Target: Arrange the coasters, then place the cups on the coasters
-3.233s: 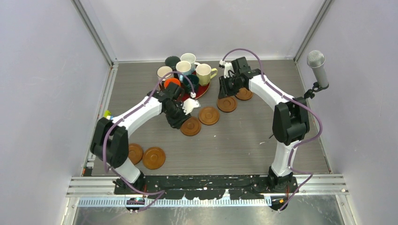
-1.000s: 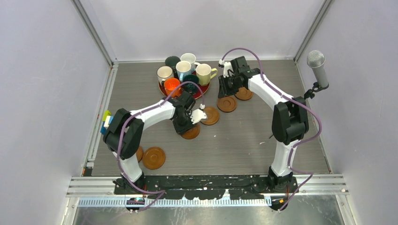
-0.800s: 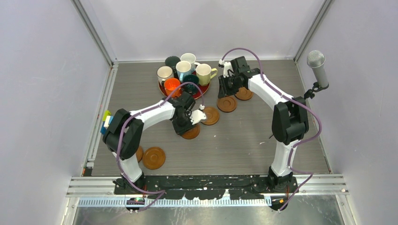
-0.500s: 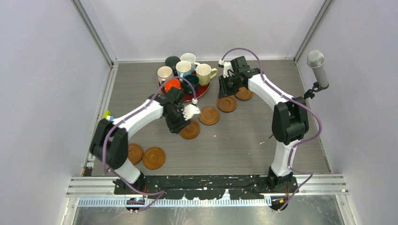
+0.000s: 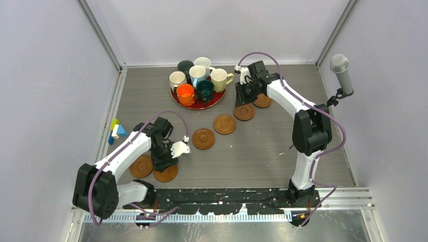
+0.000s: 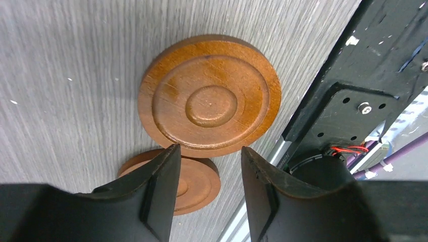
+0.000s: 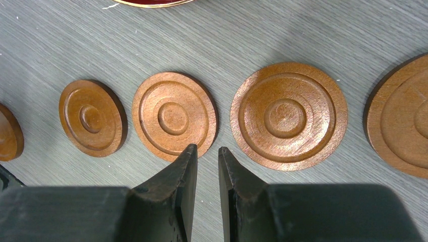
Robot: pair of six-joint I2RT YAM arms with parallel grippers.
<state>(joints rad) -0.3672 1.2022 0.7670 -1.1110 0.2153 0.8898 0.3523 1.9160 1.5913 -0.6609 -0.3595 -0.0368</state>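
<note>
With every mug (image 5: 197,80) on the red tray (image 5: 216,99), coaster arranging is under way: the left gripper (image 6: 208,194), parted and empty, must straddle the near-edge coaster (image 6: 210,102); the right gripper (image 7: 207,174), nearly closed, holds nothing.

Stock on the worktop (image 5: 262,151): mugs, coasters, one tray.
Mugs, six visible: orange (image 5: 185,93), dark teal (image 5: 205,90), pale yellow (image 5: 219,78), light blue (image 5: 197,73), white (image 5: 203,63), cream (image 5: 176,78); a dark seventh (image 5: 184,66) behind. Wooden coasters (image 5: 203,138): six visible. Red round tray (image 5: 202,104): one.
</note>
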